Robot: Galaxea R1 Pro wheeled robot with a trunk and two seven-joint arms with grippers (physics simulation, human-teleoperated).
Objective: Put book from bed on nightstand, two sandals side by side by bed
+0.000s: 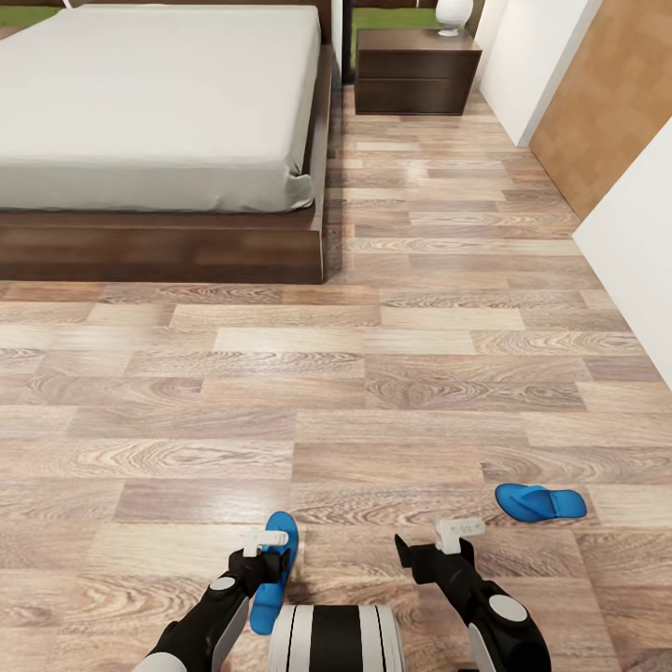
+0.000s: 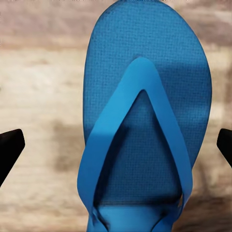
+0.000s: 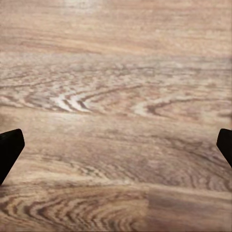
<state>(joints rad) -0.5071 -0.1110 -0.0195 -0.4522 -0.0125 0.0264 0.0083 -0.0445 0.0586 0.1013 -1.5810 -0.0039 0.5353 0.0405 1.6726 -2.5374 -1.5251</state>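
**Bedroom floor with both arms lowered over the planks, one sandal under the left pincer**

Mixed-tone wood plank floor (image 1: 373, 392): spans the whole lower and middle field of the head view. Large low bed (image 1: 159, 103) with a smooth light grey mattress on a dark brown wooden platform frame: upper left, well apart from the robot. White walls (image 1: 635, 233): along the right side, with a tan wood-patterned panel (image 1: 607, 103) set between them. Small low nightstand (image 1: 415, 70) of glossy dark brown wood with drawer fronts: just beside the bed's far right corner, carrying a white rounded object (image 1: 454, 15) whose top is cut off by the frame.

First flat bright blue sandal (image 1: 275, 569) (image 2: 145, 121): lying on the floor directly beneath the left pincer (image 1: 269, 551), strap side up; in the left wrist view it sits between the two dark fingertips (image 2: 9, 150), which stand wide apart and touch nothing. Second bright blue sandal (image 1: 539, 502): on the floor to the right, near the right pincer (image 1: 439, 541) but apart from it. Right pincer: spread wide, its fingertips (image 3: 9, 150) at the frame's two edges over bare planks, holding nothing.
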